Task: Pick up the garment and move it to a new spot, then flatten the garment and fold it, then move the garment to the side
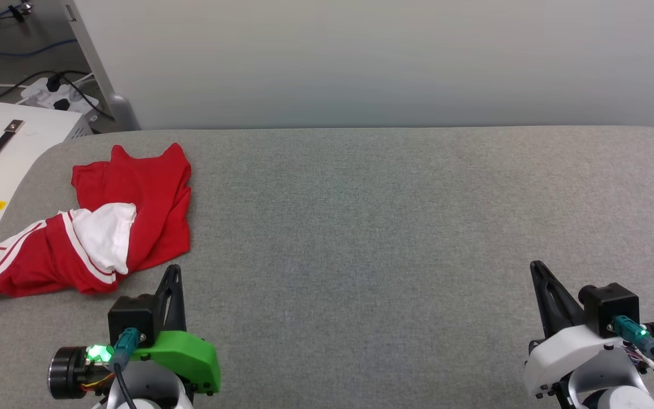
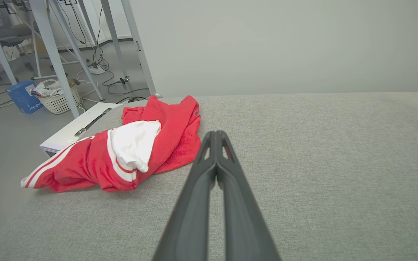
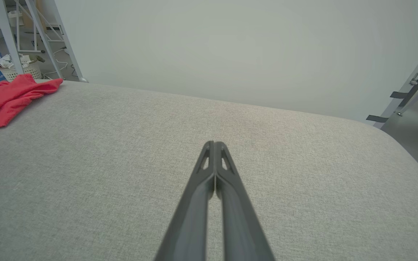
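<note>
Head view: the garment (image 1: 145, 199) lies crumpled at the far left corner of the grey fabric counter (image 1: 389, 227). It is a red heap with a white sleeve folded on top, and its striped trim reaches the counter's rounded left edge. The left claw (image 1: 175, 271) has its fingers pressed together and holds nothing. Its tip is just beside the garment's near right corner; they do not touch. The right claw (image 1: 536, 267) is likewise closed and empty, near the counter's right side and well apart from the garment. Bare cloth runs between the two claws and out to the straight far edge, which lies under a pale wall (image 1: 361, 57). Off the left edge stands a white box (image 1: 20, 142), with a power strip (image 1: 57, 94) and cables on the floor behind it.

Left wrist view: the shut fingers point past the garment's (image 2: 172, 134) right side. To the right the counter is open up to the wall. Beyond the left edge are metal frame legs, a white basket (image 2: 58, 99) and a blue box (image 2: 22, 96) on the grey floor.

Right wrist view: the closed fingers lie over bare cloth. The garment (image 3: 9, 98) sits at the far left corner, and the counter's right corner curves away to the floor.
</note>
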Controlling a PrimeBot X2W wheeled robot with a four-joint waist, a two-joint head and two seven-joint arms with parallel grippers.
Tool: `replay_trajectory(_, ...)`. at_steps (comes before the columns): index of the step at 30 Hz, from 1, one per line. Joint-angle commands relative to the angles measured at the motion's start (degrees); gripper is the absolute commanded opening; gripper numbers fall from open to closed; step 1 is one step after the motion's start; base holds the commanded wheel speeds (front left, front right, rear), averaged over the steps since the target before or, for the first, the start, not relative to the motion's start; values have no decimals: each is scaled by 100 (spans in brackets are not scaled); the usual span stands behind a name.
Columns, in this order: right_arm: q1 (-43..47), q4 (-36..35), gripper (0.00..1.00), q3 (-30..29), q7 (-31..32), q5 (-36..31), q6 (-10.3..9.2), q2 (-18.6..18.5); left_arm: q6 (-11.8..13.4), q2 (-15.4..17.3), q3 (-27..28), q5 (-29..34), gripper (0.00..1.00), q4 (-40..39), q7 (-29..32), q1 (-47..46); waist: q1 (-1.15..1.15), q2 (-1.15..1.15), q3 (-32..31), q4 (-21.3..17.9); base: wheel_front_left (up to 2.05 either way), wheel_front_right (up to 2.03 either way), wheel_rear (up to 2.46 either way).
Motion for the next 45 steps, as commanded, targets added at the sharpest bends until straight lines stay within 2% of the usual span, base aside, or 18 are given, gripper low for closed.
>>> replay_trajectory(1,-94,-25,0,2,-1,-57,-5,4,-23,-25,3,54,0,-14,-4,-90,0,0,0,0,0,0,0)
replay_trajectory(20,-94,-25,0,2,-1,-57,-5,4,-23,-25,3,54,0,-14,-4,-90,0,0,0,0,0,0,0)
replay_trajectory(21,0,0,100,-1,0,0,0,0,0,0,-1,0,100,0,0,0,0,0,0,0,0,0,0)
replay_trajectory(45,7,-177,100,-98,-243,329,-1,1,110,-3,-15,-86,100,-61,-244,-9,0,0,18,-9,0,0,0)
